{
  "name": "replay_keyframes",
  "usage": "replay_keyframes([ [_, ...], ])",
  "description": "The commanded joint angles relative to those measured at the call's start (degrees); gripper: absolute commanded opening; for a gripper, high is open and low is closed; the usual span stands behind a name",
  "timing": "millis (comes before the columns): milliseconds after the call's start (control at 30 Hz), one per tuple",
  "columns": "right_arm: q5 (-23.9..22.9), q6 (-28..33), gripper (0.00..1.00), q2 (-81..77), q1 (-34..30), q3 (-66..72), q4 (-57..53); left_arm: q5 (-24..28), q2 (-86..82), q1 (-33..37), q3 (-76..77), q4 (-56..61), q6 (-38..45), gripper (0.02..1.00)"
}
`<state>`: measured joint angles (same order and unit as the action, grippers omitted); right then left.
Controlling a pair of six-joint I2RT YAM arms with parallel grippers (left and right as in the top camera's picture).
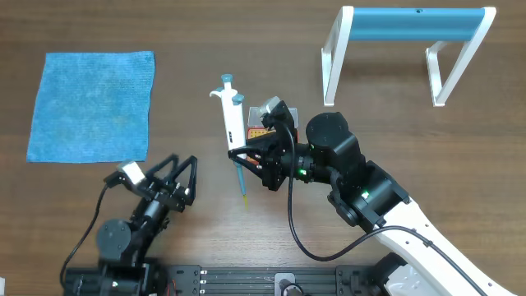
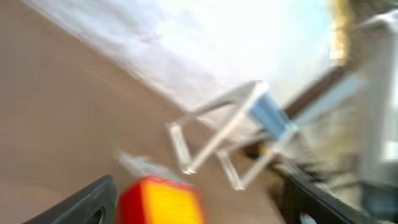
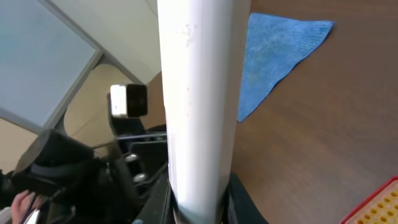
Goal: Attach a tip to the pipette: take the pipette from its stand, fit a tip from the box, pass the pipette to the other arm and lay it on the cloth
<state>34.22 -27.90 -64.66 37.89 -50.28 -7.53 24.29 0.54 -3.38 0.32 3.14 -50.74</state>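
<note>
- Two arms on my feed, and the right one is doing the holding. It reaches from the bottom right corner in to the middle of the table, with the wrist turned over toward the left side.
- Right gripper (image 1: pixel 246 154) is clamped on the white body of the pipette (image 1: pixel 231 123). On the right wrist cam its fingers (image 3: pixel 241 202) hug the barrel on both sides.
- Pipette runs roughly up-down in the top view. The blue plunger end is farther from the arm bases, and the yellow tip (image 1: pixel 244 194) on the near end points back toward them. Can't tell how high off the table it is.
- Left arm sits folded up close to its base at bottom left. Left gripper (image 1: pixel 182 164) has its fingers spread wide and is near the pipette but not touching it.
- Tip box (image 1: pixel 261 123) sits just beside the pipette, mostly hidden under the right gripper. A yellow corner of it pokes into the right wrist cam.
- Blue cloth (image 1: pixel 90 107) lies flat at the upper left, right by the left gripper and well apart from the right one.
- Stand (image 1: pixel 411 25), white legs with a blue bar, is off at the upper right.
- On the left wrist cam the tip box sits close to the fingers, with the stand farther off behind it.
</note>
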Motion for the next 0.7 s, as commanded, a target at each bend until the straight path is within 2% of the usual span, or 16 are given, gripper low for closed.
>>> replay_keyframes([
  [33, 3.3, -0.6, 0.071, -0.1, 0.2, -1.1, -3.0, 9.7, -0.2, 0.0, 0.0, 12.0, -7.3, 0.858],
  [133, 9.2, -0.6, 0.071, -0.1, 0.2, -1.1, -5.0, 15.1, 1.6, 0.0, 0.7, 12.2, -9.0, 0.858],
  [233, 12.0, -0.6, 0.071, -0.1, 0.2, -1.1, -5.2, 19.7, 5.5, 0.0, 2.5, 12.3, -9.0, 0.858],
  [400, 14.1, -0.6, 0.071, -0.1, 0.2, -1.1, -5.3, 26.0, 22.1, 0.0, 10.8, 20.5, -6.8, 0.855],
  [600, 14.1, -0.5, 0.071, -0.1, 0.1, -1.1, -5.3, 37.7, 43.0, 0.0, 20.9, 38.1, -6.1, 0.858],
  [700, 14.8, -0.3, 0.073, -0.1, 0.1, -1.1, -5.3, 42.5, 52.9, 0.0, 26.6, 38.8, -6.0, 0.855],
])
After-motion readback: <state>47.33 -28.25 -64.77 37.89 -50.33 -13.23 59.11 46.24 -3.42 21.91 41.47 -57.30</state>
